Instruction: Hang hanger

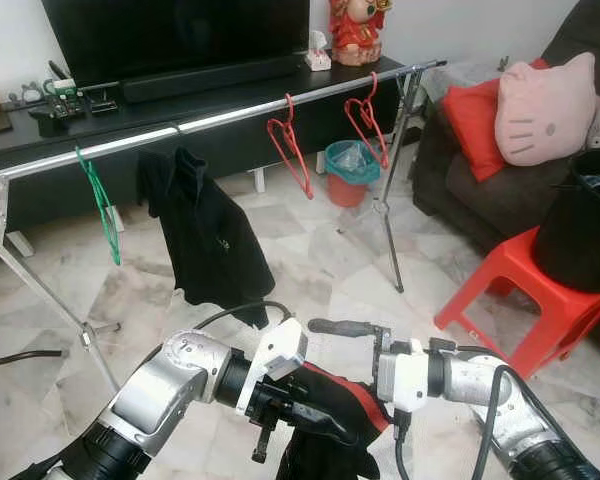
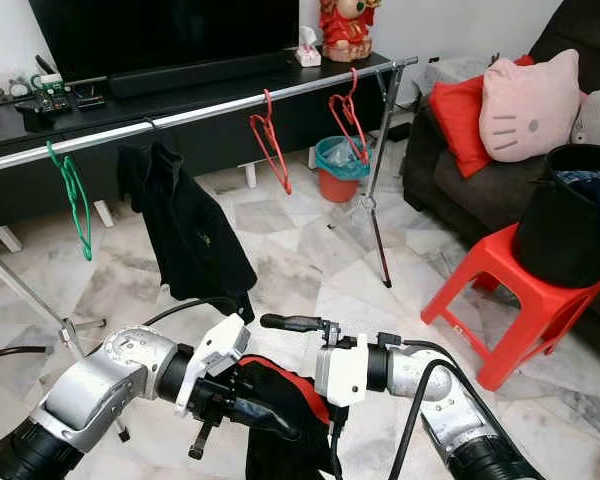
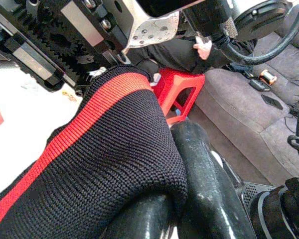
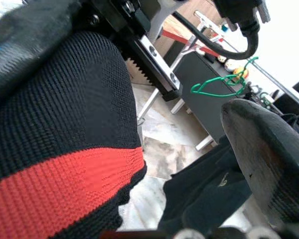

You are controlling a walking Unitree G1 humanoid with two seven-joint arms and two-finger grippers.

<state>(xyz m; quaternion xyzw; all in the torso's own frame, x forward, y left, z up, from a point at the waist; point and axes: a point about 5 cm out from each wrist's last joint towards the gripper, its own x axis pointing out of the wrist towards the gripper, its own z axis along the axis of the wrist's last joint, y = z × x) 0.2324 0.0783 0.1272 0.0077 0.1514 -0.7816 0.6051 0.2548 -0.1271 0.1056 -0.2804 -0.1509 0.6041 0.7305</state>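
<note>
1. Closest to the camera, a black ribbed knit garment with a red band (image 1: 330, 420) hangs between the two hands, low in the head views.
2. Left hand (image 1: 320, 425): its black fingers (image 3: 209, 189) are clamped on the knit, the fabric bunched over them in the left wrist view.
3. Right hand (image 2: 292, 323): one long black finger (image 4: 269, 164) stands clear of the garment with a wide gap to the cloth, so it looks open and holds nothing. It sits just above and beside the fabric.
4. No hanger can be made out inside the garment; the fabric hides whatever is under it.
5. The key relation: the long silver metal clothes rail (image 1: 230, 115) lies ahead of and above both hands, well apart from them. It runs across the view and rises toward the robot's right.
6. On the rail hang a thin green wire hanger (image 1: 102, 205), a limp black jacket (image 1: 205, 235) and two red plastic hangers (image 1: 288, 145), one farther right (image 1: 368, 118).
7. The free stretch between jacket and first red hanger looks the likeliest target, about equally near either arm.
8. Beyond: glossy marble floor (image 1: 290, 250), red plastic stool (image 1: 510, 290).
</note>
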